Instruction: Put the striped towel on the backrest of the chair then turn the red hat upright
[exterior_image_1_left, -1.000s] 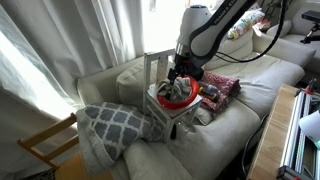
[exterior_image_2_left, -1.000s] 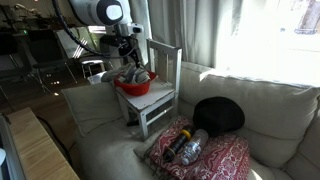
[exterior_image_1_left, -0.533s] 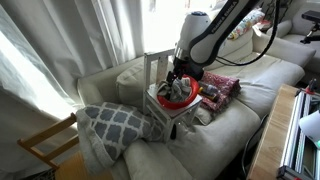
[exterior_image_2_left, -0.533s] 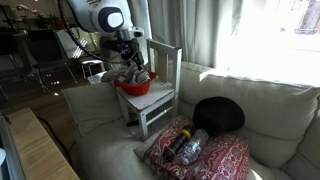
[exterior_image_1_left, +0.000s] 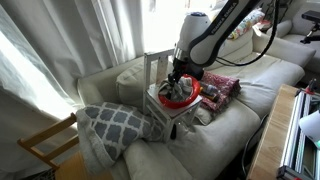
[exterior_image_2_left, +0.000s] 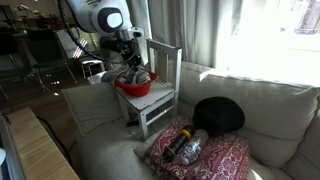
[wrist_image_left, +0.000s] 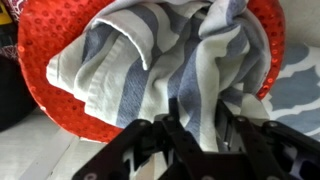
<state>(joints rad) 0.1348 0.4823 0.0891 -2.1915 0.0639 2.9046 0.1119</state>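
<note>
Stage one under way: towel grasp, no transfer yet.

The white chair (exterior_image_1_left: 155, 66) is standing with its backrest bare. The red hat (wrist_image_left: 60, 110) is lying crown-down on the chair seat, brim facing up. The striped towel (wrist_image_left: 150, 70) is sitting bunched inside the hat. The jaws are reaching down into the hat and, judging by the wrist view, are pinching a raised fold of the towel. Both steps are outstanding: draping the towel over the backrest, then turning the hat upright.
</note>
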